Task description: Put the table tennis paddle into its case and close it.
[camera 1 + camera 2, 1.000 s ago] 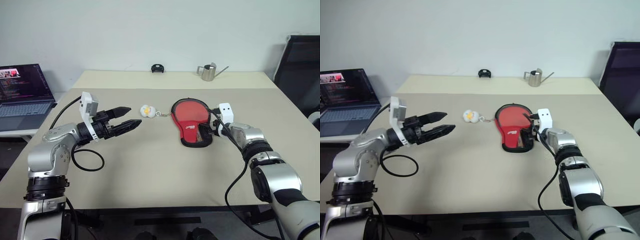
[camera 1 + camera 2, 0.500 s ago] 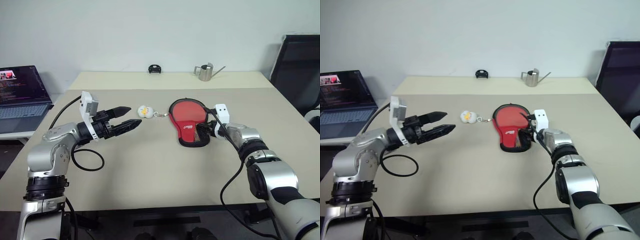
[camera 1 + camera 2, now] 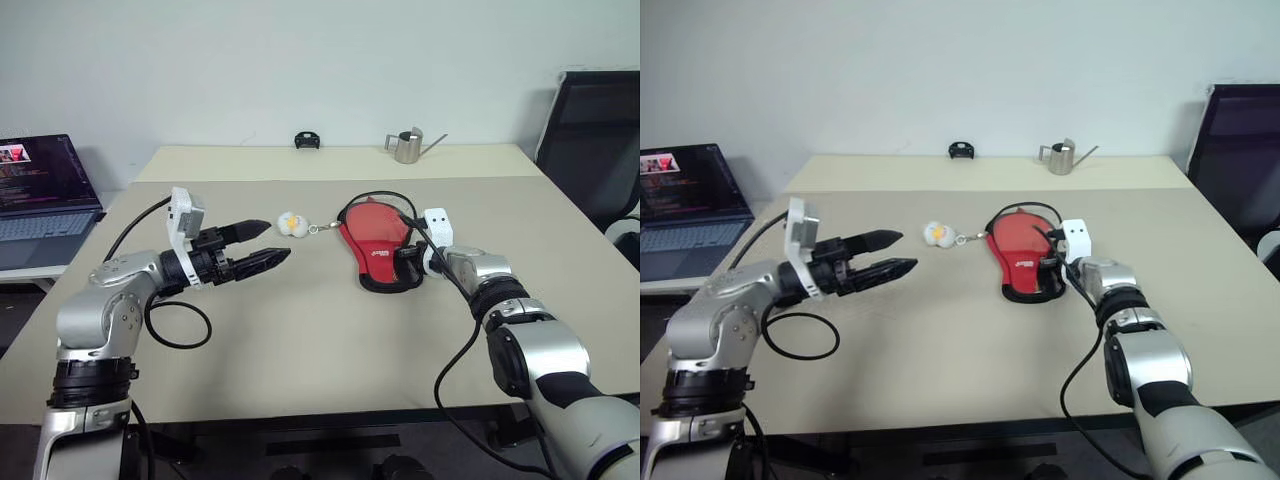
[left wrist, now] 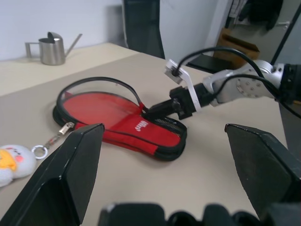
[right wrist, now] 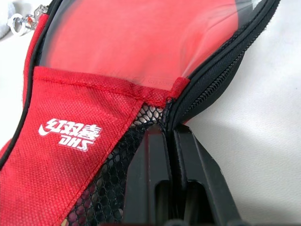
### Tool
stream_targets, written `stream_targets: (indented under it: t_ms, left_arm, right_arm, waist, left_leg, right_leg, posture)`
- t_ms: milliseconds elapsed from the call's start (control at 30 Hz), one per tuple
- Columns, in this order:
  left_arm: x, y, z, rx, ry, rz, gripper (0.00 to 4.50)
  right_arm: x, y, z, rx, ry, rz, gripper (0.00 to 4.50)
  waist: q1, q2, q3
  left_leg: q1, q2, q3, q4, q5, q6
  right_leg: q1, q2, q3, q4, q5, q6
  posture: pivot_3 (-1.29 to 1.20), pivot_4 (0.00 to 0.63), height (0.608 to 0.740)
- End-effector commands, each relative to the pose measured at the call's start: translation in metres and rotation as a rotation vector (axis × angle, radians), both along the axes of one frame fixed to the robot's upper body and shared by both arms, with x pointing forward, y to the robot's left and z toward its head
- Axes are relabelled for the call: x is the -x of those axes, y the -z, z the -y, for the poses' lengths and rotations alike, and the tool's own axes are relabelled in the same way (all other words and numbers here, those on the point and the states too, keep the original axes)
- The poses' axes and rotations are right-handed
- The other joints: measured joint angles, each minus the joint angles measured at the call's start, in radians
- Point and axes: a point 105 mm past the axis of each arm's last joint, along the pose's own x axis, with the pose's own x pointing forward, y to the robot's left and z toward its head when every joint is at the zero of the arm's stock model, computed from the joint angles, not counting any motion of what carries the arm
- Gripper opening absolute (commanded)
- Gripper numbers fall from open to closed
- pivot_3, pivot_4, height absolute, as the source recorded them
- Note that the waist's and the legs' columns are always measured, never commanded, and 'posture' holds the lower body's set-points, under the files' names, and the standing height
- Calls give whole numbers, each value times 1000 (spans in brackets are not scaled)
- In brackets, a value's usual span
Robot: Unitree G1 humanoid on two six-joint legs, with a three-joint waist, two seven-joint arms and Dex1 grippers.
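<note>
Fingers of the right gripper (image 5: 170, 155) are pressed together, at the side edge of the case (image 3: 380, 245) where the mesh pocket (image 5: 113, 188) meets the zip line; whether they pinch the zip puller itself I cannot tell, it is hidden between the tips. Those of the left gripper (image 3: 258, 246) stand wide apart and hold nothing, in the air above the table (image 3: 300, 330), well apart from the case.

From large to small: the table carries the case near its middle, red side up, its edge gaping near the round end – the zip is not yet closed. The table tennis paddle (image 5: 141, 42) seems to lie already inside, its red face showing through the clear window. Just beside the round end lies the round charm (image 3: 292, 222) on its ring.

To do this step well – closing the zip, as I judge – the right gripper should pull along the curve of the edge, not straight, keeping low. The case is light and may slide, so the left gripper should press down the far part first
</note>
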Motion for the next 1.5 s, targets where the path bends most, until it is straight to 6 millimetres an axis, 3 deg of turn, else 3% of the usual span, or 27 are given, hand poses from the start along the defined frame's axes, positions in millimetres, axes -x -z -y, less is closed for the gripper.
stream_targets:
  t_ms: [33,233,567,733,967,1500]
  left_arm:
    - [10,-7,2,-28,37,29,4500]
    - [23,-2,-1,-63,62,0,4500]
    - [43,9,1,-88,95,-33,4500]
    - [42,10,-1,-95,88,-34,4500]
    - [37,7,-3,-92,78,-28,4500]
    - [41,9,-1,-96,97,-36,4500]
  right_arm:
    - [4,6,-7,-27,-1,-58,26]
    - [7,-8,-16,-70,-26,-69,26]
    - [29,-23,-11,-84,-51,-74,26]
    - [44,-28,-6,-82,-60,-77,26]
    - [49,-30,-6,-93,-53,-73,26]
    - [76,-21,11,-69,-70,-131,26]
  waist:
    - [-1,0,0]
    - [-4,0,0]
    - [0,1,0]
    - [4,1,0]
    - [5,1,0]
    - [16,1,0]
  left_leg:
    - [0,0,0,0,0,0]
    - [0,0,0,-1,0,0]
    - [-3,1,0,-9,0,0]
    - [-5,1,0,-14,0,0]
    - [-10,1,0,-14,0,0]
    - [-11,0,0,-14,0,0]
  right_leg:
    - [0,0,0,0,0,0]
    - [0,0,0,-1,0,0]
    - [-2,0,-1,-9,0,-1]
    - [-4,0,-2,-16,0,-1]
    - [-8,0,-2,-17,0,-1]
    - [-8,0,-2,-17,0,-1]
  posture:
    - [0,150,740]
    - [0,150,740]
    - [0,150,740]
    - [0,150,740]
    - [0,150,740]
    - [0,150,740]
